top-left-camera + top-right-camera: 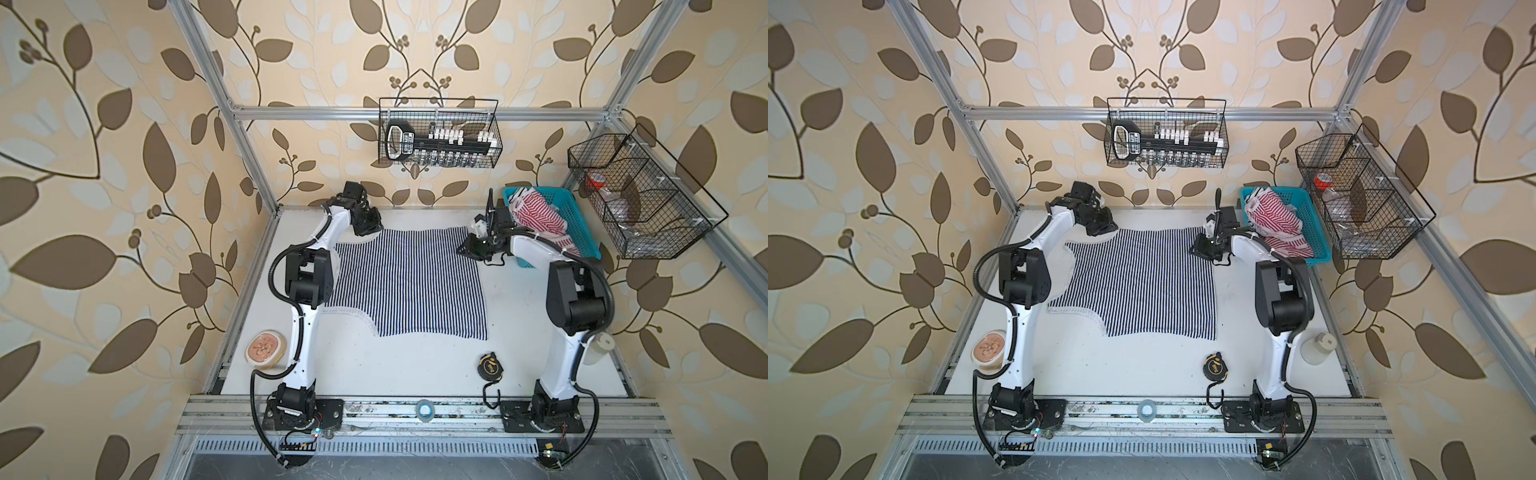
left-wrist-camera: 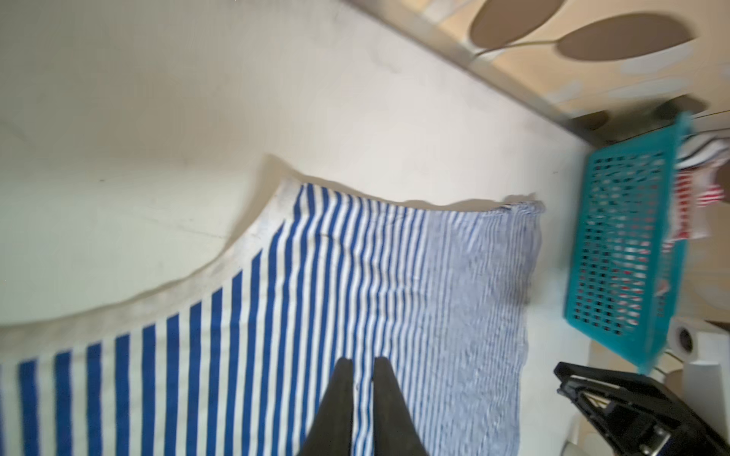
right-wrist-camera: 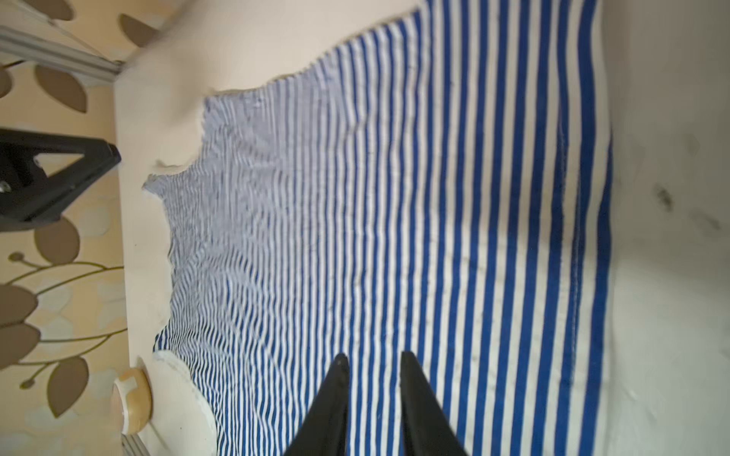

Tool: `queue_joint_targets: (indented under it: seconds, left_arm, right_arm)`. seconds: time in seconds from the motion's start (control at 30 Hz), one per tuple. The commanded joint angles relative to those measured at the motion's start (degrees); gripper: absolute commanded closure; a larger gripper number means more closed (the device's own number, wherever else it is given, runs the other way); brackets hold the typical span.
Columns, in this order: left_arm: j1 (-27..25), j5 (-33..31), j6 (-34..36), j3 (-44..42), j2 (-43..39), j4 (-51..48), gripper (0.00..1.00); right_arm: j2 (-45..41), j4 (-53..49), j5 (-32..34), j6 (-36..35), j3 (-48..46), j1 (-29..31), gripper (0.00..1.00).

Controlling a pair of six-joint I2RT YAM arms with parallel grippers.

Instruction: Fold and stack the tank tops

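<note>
The navy tank top (image 1: 409, 282) lay flat on the desk (image 1: 395, 365) for folding — left end effector (image 2: 363, 361) and right end effector (image 3: 371, 357) over its far edge, slightly parted, apparently empty (the red-and-white tank top (image 1: 540, 220) sat in the basket (image 1: 582, 232)).

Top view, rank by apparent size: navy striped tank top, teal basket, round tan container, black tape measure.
1. navy-and-white striped tank top
2. teal plastic basket
3. round tan container
4. black tape measure

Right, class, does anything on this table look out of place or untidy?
Yes. The red top lies crumpled in the basket, not spread out. The navy top is flat, but its far edge is wavy. A tape measure sits loose on the table.
</note>
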Motion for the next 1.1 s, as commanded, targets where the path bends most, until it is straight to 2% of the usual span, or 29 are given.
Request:
queue_joint_targets:
  seconds: [0.0,0.1,0.2,0.27,0.37,0.47,0.67,0.8,1.07]
  left_arm:
    - [-0.3,-3.7,3.1,-7.9,-16.9,-5.0,0.81]
    - [-2.3,-9.4,3.4,-22.3,-28.0,-7.3,0.73]
    - [-5.5,-14.5,1.2,-33.8,-36.7,-11.3,0.67]
    - [-8.8,-16.8,0.2,-41.0,-41.6,-12.4,0.60]
    - [-12.2,-16.6,-1.6,-50.9,-47.2,-12.2,0.58]
    - [-13.0,-16.2,-2.3,-58.0,-50.6,-11.1,0.55]
    - [-14.3,-15.6,-2.5,-64.9,-50.6,-10.4,0.55]
    - [-14.8,-11.6,-5.2,-70.2,-51.1,-5.0,0.54]
    - [-16.3,-10.7,-7.5,-73.1,-49.0,-0.8,0.53]
  right_arm:
    - [-9.2,-8.1,6.7,-6.1,-4.6,1.7,0.68]
    - [-16.1,-14.0,15.2,-7.6,-10.9,4.4,0.65]
    - [-22.4,-17.0,19.0,-6.3,-18.5,7.0,0.63]
    - [-26.8,-17.8,20.6,-4.8,-22.9,8.5,0.61]
    - [-32.3,-19.3,22.6,-2.9,-27.7,9.7,0.59]
    - [-35.2,-21.1,24.2,-1.7,-30.9,9.9,0.58]
    - [-36.3,-21.1,22.7,0.9,-36.5,10.2,0.64]
    - [-35.8,-19.8,22.6,2.3,-40.0,10.2,0.66]
    - [-35.8,-18.2,22.2,4.6,-42.3,10.2,0.68]
